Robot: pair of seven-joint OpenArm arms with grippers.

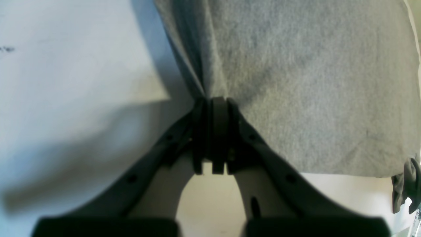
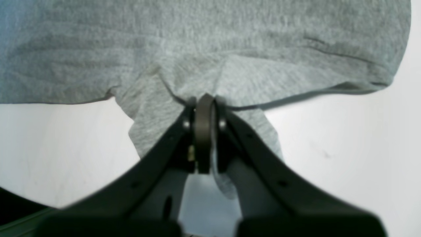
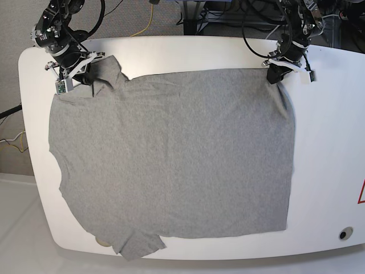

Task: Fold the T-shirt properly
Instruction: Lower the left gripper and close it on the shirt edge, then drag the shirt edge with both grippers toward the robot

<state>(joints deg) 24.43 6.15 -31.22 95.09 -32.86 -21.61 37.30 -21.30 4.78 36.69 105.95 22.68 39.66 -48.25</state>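
My left pincer is clenched on the T-shirt — in my left wrist view the dark fingers meet with no gap between them, and the grey knit bunches into a tight fold right at their tips, with creases running away from the pinch. In the base view this pincer sits at the far corner of the cloth on that view's right, near the back edge of the desk.

My right pincer is clenched as well, grasping the same T-shirt. Its fingers are pressed together over a puckered edge of the fabric, and a flap of grey hangs down past them on both sides. From the base camera it is at the far corner on that view's left, where the cloth is gathered into a small hump by a sleeve.

The T-shirt lies spread wide and mostly flat over the white desk, covering much of its middle. Its far edge runs between my two pincers. Another sleeve pokes out at the near edge on the base view's left, just at the desk's rim. The fabric is plain heather grey with light wrinkles; I see no print on it.
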